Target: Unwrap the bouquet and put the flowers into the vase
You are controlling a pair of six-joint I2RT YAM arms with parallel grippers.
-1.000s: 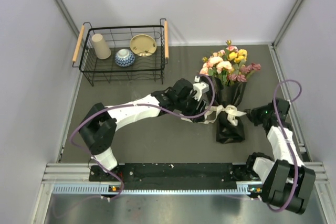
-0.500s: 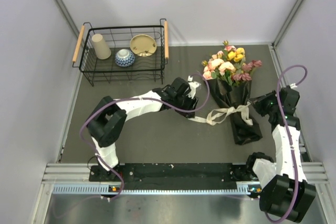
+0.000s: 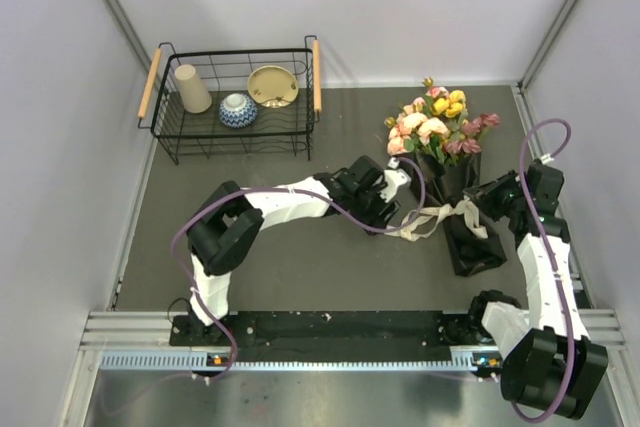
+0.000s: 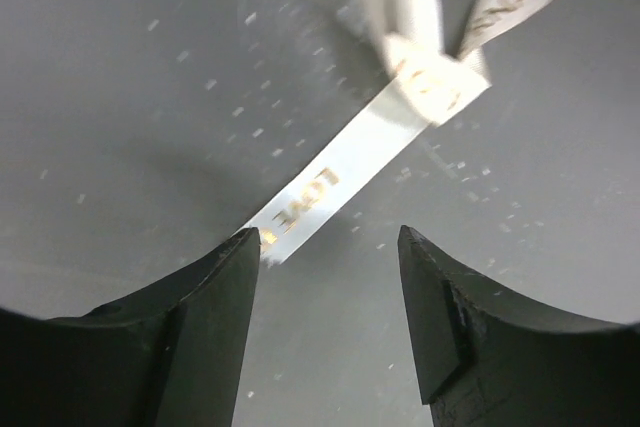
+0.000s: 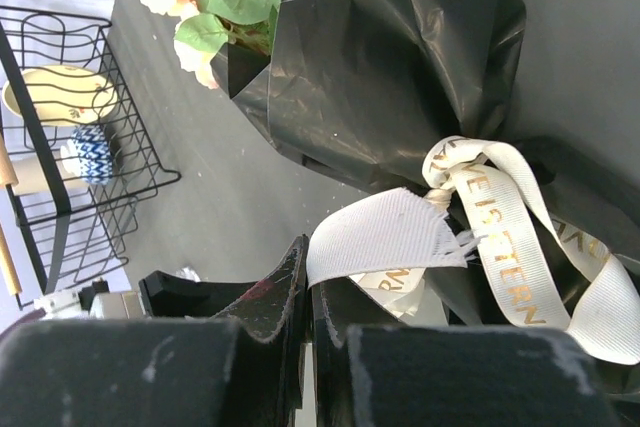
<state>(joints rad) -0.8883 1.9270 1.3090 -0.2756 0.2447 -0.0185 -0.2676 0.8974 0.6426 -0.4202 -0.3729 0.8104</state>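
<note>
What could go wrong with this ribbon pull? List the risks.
1. The right gripper pinches only the frayed end of the ribbon; it could slip out under tension.
2. The left gripper hangs open over the other tail, so nothing pins the bouquet; pulling may drag it instead of loosening the knot.

Left end effector (image 4: 327,239) parted, right (image 5: 308,265) clamped

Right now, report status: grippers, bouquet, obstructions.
Left gripper open above ribbon. Right gripper shut on ribbon end. Bouquet lying on table, wrap on. No vase in view.
</note>
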